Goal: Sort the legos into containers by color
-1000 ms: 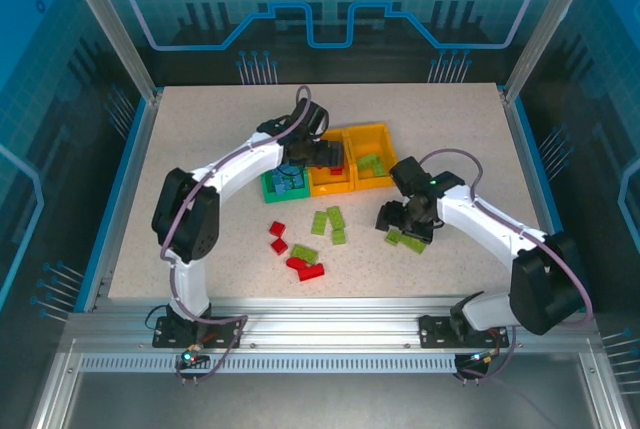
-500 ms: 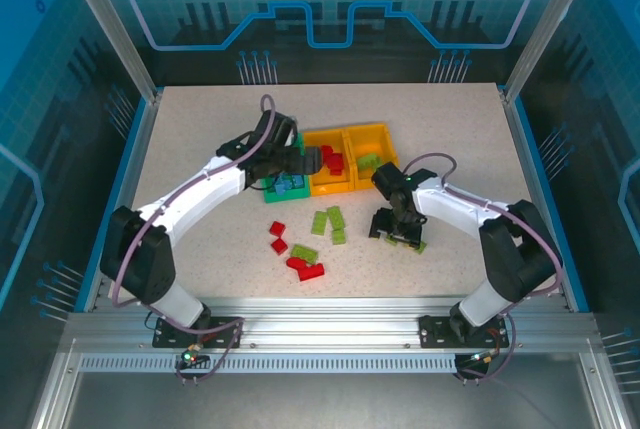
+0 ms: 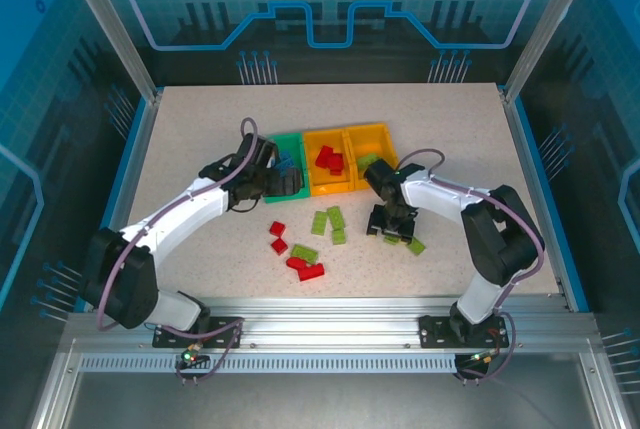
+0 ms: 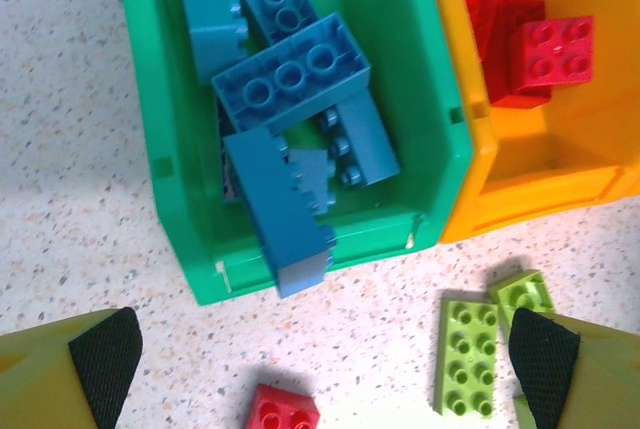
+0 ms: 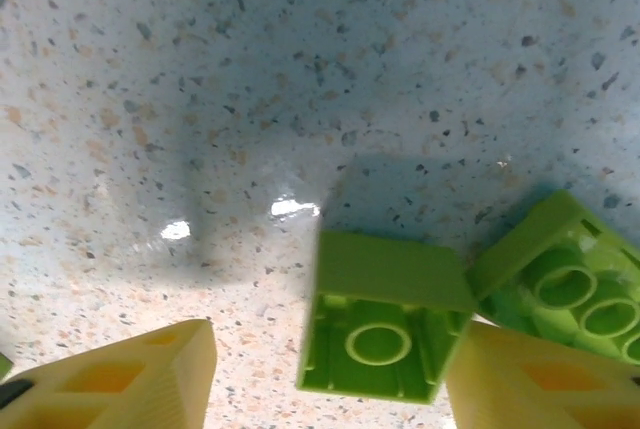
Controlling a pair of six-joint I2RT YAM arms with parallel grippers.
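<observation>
Currently: right jaws bracket a lime brick, left jaws spread by the bins

You cannot see everything. In the right wrist view the right gripper (image 5: 330, 341) has its yellow fingers (image 5: 120, 384) cut off by the lower edge. A second lime brick (image 5: 560, 274) runs off the right side, partly behind one finger. From above, that gripper covers whatever lies under it. The left wrist view clips the far end of the green bin (image 4: 430, 99), much of the orange bin (image 4: 540, 189) and a red brick (image 4: 283, 411) at the bottom.

The lime brick (image 5: 385, 324) between the right fingers rests on the speckled table (image 5: 300, 69), its hollow underside with one round tube facing the camera. One finger stands at its edge and the other is clear of it, so the jaws are spread, not pinching. The left gripper (image 4: 325, 354) is spread wide with nothing between its black pads (image 4: 105, 359), near the green bin.

Glossy blue bricks (image 4: 290, 79) lie heaped in the green bin, and red bricks (image 4: 550, 49) in the orange bin beside it. The other orange bin (image 3: 368, 130) holds lime. Loose red bricks (image 3: 305, 269) and loose lime bricks (image 3: 327, 219) lie on the table near the bins.
</observation>
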